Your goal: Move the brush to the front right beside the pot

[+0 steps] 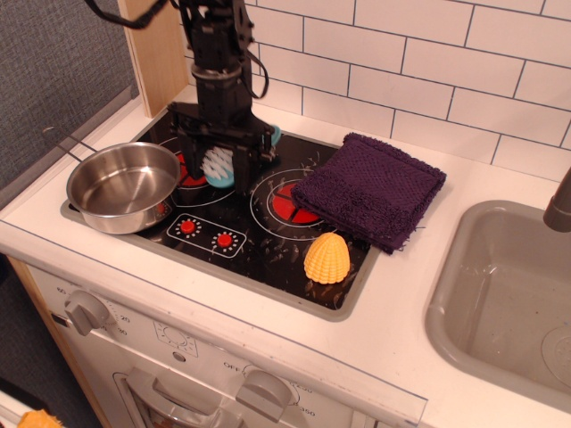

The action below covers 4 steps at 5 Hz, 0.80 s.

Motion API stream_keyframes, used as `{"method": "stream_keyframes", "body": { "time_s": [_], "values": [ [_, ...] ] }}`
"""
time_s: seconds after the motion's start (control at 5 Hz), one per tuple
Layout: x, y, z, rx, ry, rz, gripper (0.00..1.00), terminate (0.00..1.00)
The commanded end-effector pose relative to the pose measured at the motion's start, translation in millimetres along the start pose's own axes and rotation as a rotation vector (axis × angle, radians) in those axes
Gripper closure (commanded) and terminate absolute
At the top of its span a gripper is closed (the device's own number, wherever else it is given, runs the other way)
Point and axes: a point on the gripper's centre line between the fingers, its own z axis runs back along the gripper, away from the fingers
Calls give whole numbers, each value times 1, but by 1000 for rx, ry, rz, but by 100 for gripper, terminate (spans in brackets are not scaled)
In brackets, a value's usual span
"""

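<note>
The teal-blue brush (pixel 215 167) shows its white bristles between my gripper's two black fingers, low over the back left burner of the black stovetop (pixel 268 236). Its handle end sticks out behind the gripper. My gripper (pixel 217 162) reaches down from above and is shut on the brush. The shiny steel pot (pixel 123 185) stands at the front left of the stove, just left of the gripper, with its wire handle pointing back left. I cannot tell whether the brush touches the stove.
A folded purple cloth (pixel 370 189) lies on the back right of the stove. A yellow ribbed dome (pixel 327 259) sits at the front right. A grey sink (pixel 504 299) is at the right, a wooden panel (pixel 153 53) at the back left, and a tiled wall behind.
</note>
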Motion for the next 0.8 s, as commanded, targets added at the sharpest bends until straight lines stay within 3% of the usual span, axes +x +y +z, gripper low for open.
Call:
{"method": "stream_keyframes", "body": {
  "time_s": [0.0, 0.2, 0.4, 0.6],
  "values": [
    [-40, -14, 52, 21, -106, -10, 100, 0],
    [-66, -12, 35, 32, -54, 4, 100, 0],
    [-88, -8, 13, -21, 0, 25, 100, 0],
    [-99, -6, -6, -10, 46, 21, 100, 0]
  ]
}}
